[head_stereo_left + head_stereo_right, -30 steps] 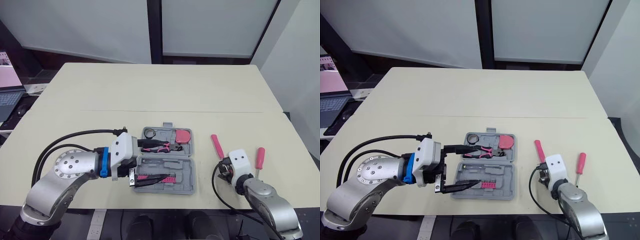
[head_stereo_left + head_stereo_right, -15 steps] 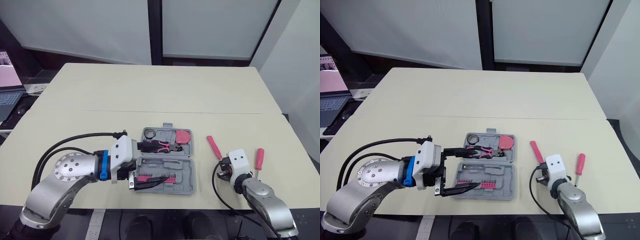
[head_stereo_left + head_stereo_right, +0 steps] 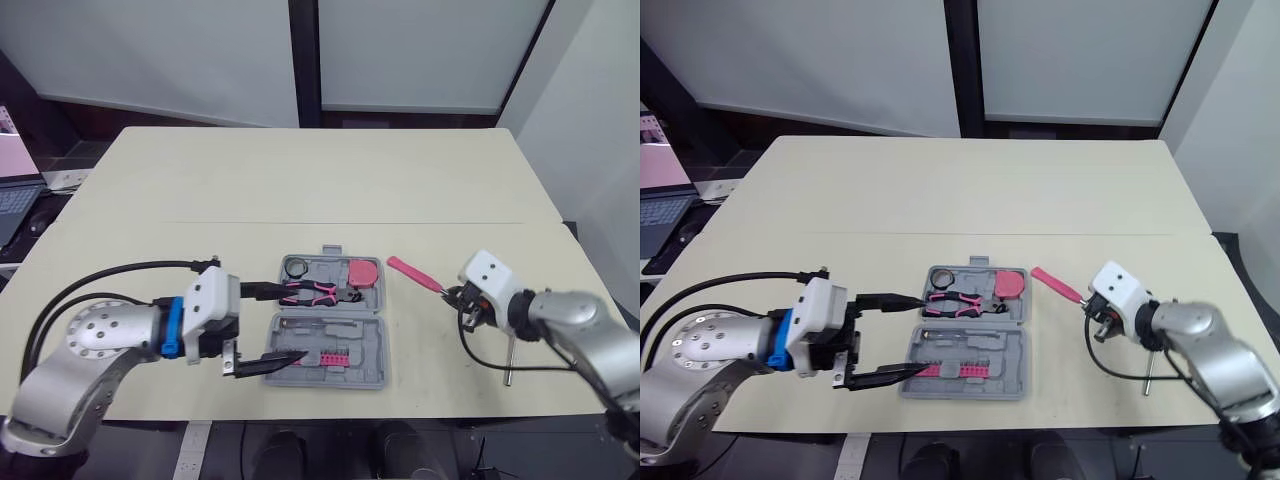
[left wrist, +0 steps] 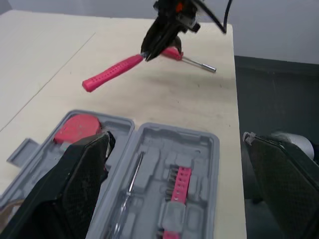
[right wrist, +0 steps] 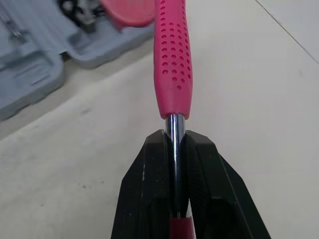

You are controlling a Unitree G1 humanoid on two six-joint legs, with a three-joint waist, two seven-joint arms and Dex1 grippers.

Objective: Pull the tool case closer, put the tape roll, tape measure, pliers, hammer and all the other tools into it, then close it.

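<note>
The left arm (image 3: pixel 95 345) has a rounded silver-grey metal shell with a ring of small dark screws, a bright blue band (image 3: pixel 175 327) and a white boxy wrist housing (image 3: pixel 210 298). Thick black cables (image 3: pixel 110 278) loop along it. The left gripper (image 3: pixel 295 323) has two long, tapering black fingers. The right arm (image 3: pixel 585 325) is silver-grey too, with a white housing (image 3: pixel 487 273) bearing two dark dots and a thin black cable (image 3: pixel 480 352). The right gripper (image 5: pixel 174 137) has matt black fingers.

Cream table (image 3: pixel 300 180), white wall panels (image 3: pixel 160 50), dark post (image 3: pixel 303 60), laptop (image 3: pixel 15 198) at left.
</note>
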